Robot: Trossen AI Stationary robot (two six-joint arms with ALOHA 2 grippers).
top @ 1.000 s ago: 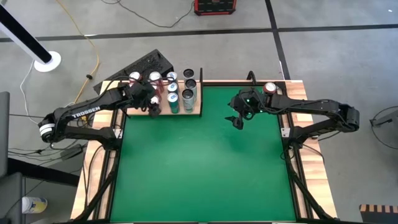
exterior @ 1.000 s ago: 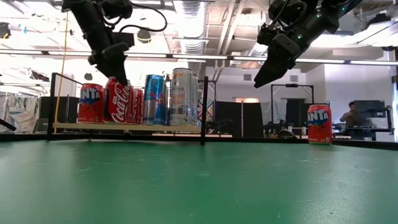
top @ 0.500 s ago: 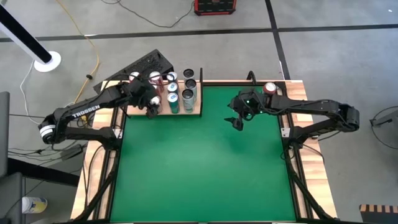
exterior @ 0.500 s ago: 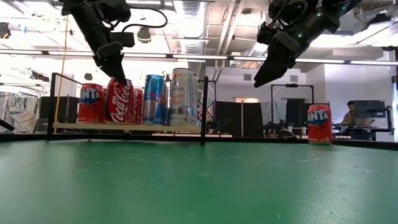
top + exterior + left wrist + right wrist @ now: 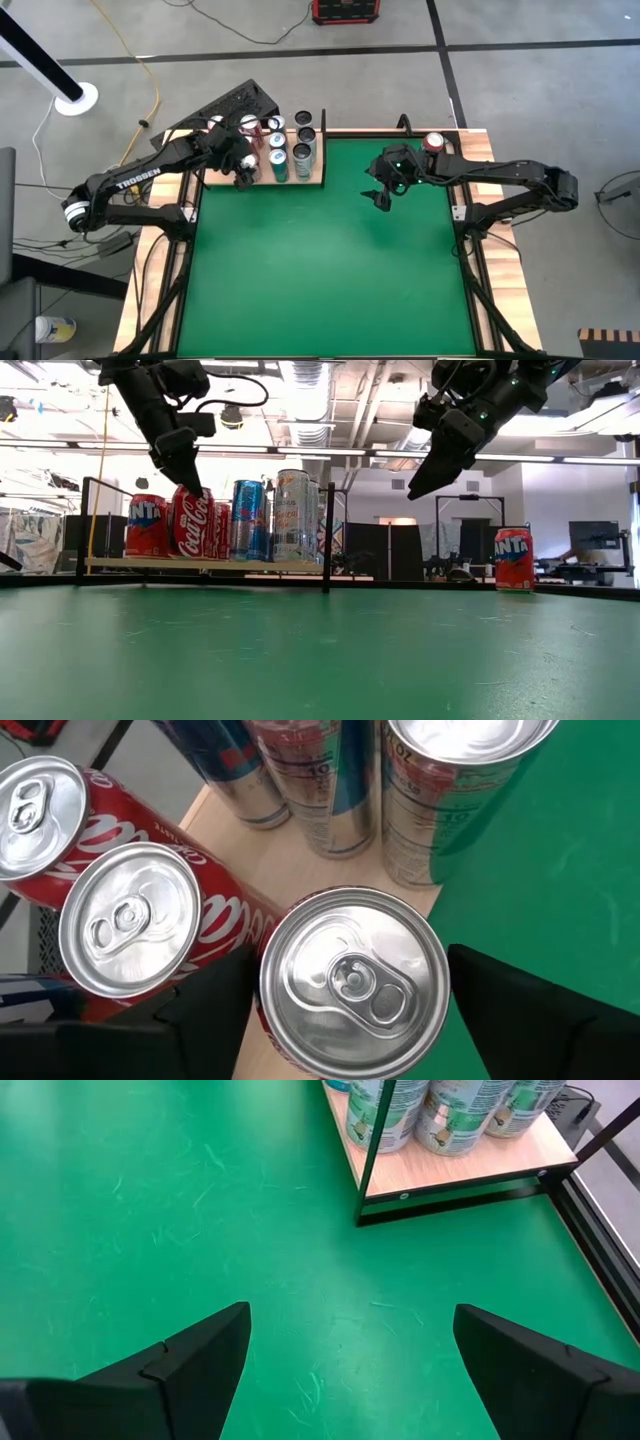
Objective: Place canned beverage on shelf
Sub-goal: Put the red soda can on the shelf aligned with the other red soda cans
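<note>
The pale-wood shelf [image 5: 300, 182] stands at the table's far left and carries several upright cans. A red Coca-Cola can [image 5: 191, 523] stands upright with its base on the shelf's near left part. My left gripper [image 5: 187, 478] is open just above it. Its fingers stand on either side of the can's top [image 5: 355, 982]. My right gripper [image 5: 383, 197] is open and empty, up over the green table at the far right of centre. A red Fanta can [image 5: 513, 559] stands on the table's far right corner [image 5: 433, 143]. My left gripper points down from above, its fingers [image 5: 215, 1010] close beside the Coca-Cola can's top rim [image 5: 268, 982]. Whether they touch the rim I cannot tell. The can stands upright with its base on the shelf.
On the shelf stand another Fanta can [image 5: 146, 527], more Coca-Cola cans [image 5: 130, 920], a blue can [image 5: 248, 520] and tall silver cans [image 5: 292, 515]. A thin black frame [image 5: 328, 535] rises at the shelf's right end. The green tabletop [image 5: 320, 270] stretches toward the near edge.
My left gripper has come down a little at the top of the Coca-Cola can, which stays standing on the shelf and has shifted slightly toward the blue can.
</note>
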